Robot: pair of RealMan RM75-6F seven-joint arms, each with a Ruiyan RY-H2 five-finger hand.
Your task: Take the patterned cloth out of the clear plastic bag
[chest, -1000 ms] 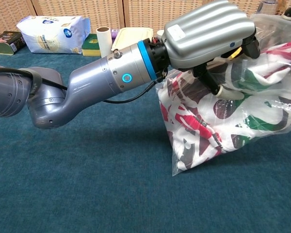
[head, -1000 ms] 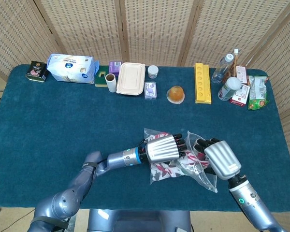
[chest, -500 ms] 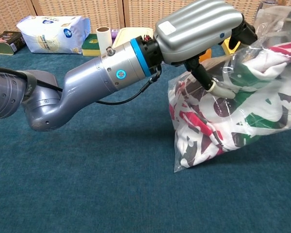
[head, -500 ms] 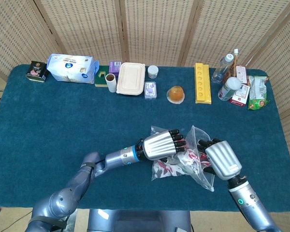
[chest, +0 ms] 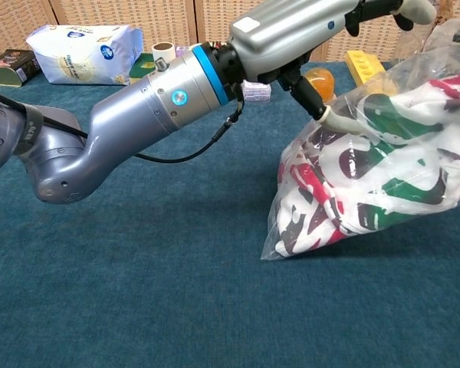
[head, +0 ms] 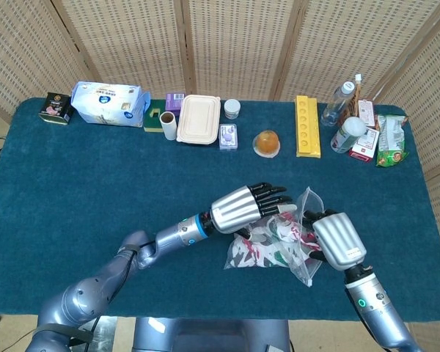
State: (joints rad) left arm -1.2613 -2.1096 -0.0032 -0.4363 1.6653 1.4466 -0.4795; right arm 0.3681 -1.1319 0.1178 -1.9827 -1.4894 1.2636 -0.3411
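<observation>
Up comes the left hand (head: 243, 207) from where it pressed into the bag's mouth a moment ago, and the clear plastic bag (head: 302, 253) shifts a little rightward with it. Its dark fingers (head: 271, 193) now stretch out nearly straight above the bag, holding nothing, the thumb tip just touching the plastic in the chest view. The right hand (head: 337, 239) sits at the bag's right edge, fingers curled toward the opening; whether they actually pinch the plastic cannot be told. The patterned cloth (chest: 368, 180), red, green and white, lies bunched inside the bag on the blue tabletop (head: 95, 183).
</observation>
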